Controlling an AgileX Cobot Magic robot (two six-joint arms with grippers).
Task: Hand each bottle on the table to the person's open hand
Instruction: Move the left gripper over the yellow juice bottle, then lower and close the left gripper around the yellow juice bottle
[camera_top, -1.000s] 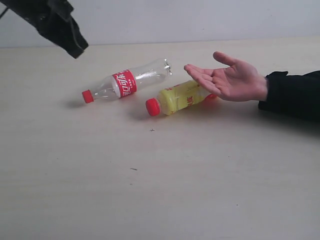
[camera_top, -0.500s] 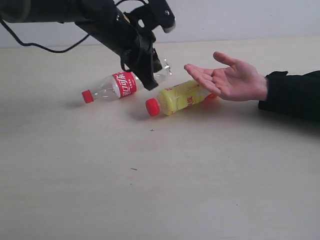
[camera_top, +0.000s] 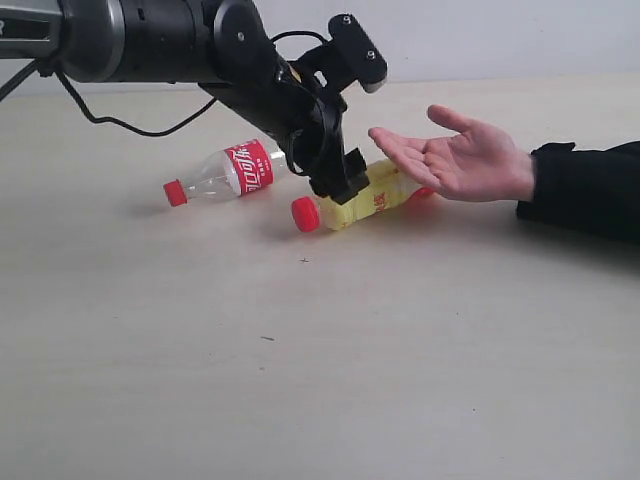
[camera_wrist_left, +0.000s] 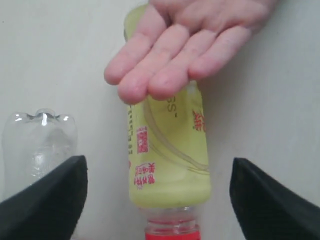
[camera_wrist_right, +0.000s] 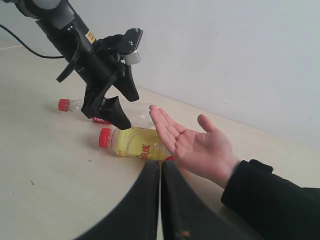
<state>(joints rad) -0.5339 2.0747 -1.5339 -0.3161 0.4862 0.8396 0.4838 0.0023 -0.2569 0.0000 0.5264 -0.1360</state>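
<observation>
At the left of the tabletop (camera_top: 300, 380) the clear bottle (camera_top: 225, 173) lies on its side, its red cap (camera_top: 176, 192) pointing left and its ribbed base to the right, behind the robot's arm. The left arm (camera_top: 150, 40) reaches in from the far left and slopes down toward the middle of the scene.

The robot's left hand (camera_top: 338, 182) is low over the yellow bottle (camera_top: 385, 192), at the end nearer that bottle's cap. The wrist picture shows its two dark fingers (camera_wrist_left: 50, 200) spread wide apart. The yellow bottle (camera_wrist_left: 167, 150) lies between them with bare tabletop showing on either side, so neither finger touches it. The clear bottle's base (camera_wrist_left: 42, 142) sits just beyond one finger, outside the gap.

The yellow bottle also lies on its side, just right of and slightly nearer than the clear one. Its red cap (camera_top: 305, 214) points left and near, and its base runs under the person's fingertips. The person's open palm (camera_top: 455, 160) faces up at the right, fingers stretched left over the bottle's far end (whether skin meets plastic I cannot tell). A black sleeve (camera_top: 585, 190) follows to the right edge.

The robot's right hand (camera_wrist_right: 160, 172) shows only in its own wrist picture, held well back on the near side of the person's wrist. Its two fingers are pressed together with nothing between them.
</observation>
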